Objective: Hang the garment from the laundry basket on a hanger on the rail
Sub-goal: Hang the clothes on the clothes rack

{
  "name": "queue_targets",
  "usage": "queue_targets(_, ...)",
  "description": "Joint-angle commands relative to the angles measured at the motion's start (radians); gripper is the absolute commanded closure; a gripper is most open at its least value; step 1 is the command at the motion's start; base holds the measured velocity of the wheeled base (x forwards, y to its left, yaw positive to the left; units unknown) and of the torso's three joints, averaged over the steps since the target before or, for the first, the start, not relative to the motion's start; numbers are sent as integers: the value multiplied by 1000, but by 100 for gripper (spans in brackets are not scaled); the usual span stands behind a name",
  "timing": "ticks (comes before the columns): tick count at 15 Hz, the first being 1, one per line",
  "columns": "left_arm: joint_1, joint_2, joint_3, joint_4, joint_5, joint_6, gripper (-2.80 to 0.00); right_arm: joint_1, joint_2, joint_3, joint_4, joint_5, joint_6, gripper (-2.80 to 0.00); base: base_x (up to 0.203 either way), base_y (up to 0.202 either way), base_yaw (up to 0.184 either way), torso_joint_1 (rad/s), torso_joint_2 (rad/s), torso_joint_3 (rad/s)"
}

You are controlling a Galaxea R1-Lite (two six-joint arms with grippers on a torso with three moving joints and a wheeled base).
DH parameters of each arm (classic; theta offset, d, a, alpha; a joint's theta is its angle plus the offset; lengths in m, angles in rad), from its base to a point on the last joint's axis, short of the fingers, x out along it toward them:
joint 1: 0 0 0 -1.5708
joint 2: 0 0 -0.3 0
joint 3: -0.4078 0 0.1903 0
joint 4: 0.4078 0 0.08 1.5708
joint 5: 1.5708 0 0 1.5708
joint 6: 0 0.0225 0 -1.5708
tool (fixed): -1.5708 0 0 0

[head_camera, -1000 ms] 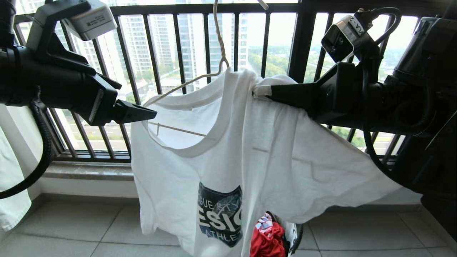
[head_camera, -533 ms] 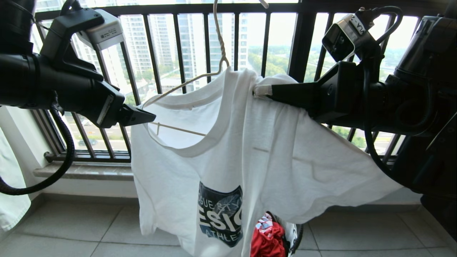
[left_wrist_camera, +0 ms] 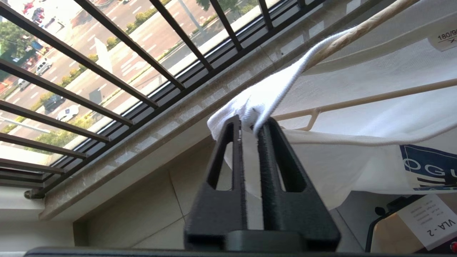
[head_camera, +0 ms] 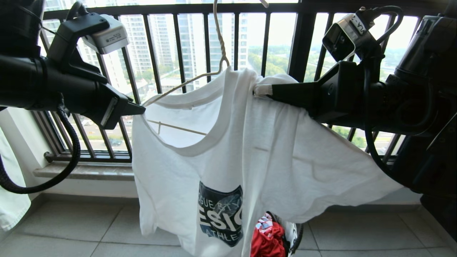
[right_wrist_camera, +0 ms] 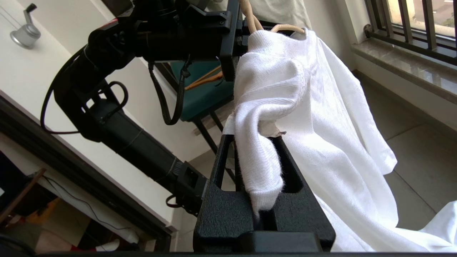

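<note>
Left pincer (left_wrist_camera: 250, 125) grips the garment (head_camera: 250, 150) collar edge to seat it on the hanger (head_camera: 185, 84); right pincer (right_wrist_camera: 259, 142) clamps the opposite shoulder for tension

You are on a high-rise home balcony: a black railing (head_camera: 200, 43) of vertical bars stands on a stone sill (head_camera: 85, 170), with apartment towers (head_camera: 192, 39) and a road with cars (left_wrist_camera: 53, 92) far below. Pale floor tiles (head_camera: 71, 228), a hanging T-shirt (head_camera: 221, 153) and a laundry basket (head_camera: 295, 235) mark it as a drying spot.
</note>
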Motion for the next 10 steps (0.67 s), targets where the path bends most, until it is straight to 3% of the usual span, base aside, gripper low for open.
queue_targets(1, 0, 10, -1, 2, 0, 2, 0, 0, -1, 1, -4, 5, 3, 0, 0, 0, 0, 0, 0, 0)
queue_targets(7, -15, -18, -10, 2, -3, 1, 0, 0, 8, -1, -4, 5, 2, 0, 0, 0, 0, 0, 0, 0)
queue_targets(10, -107, -5, -59, 2, 11, -30, 0, 2, 19, -1, -4, 6, 2, 0, 0, 0, 0, 0, 0, 0)
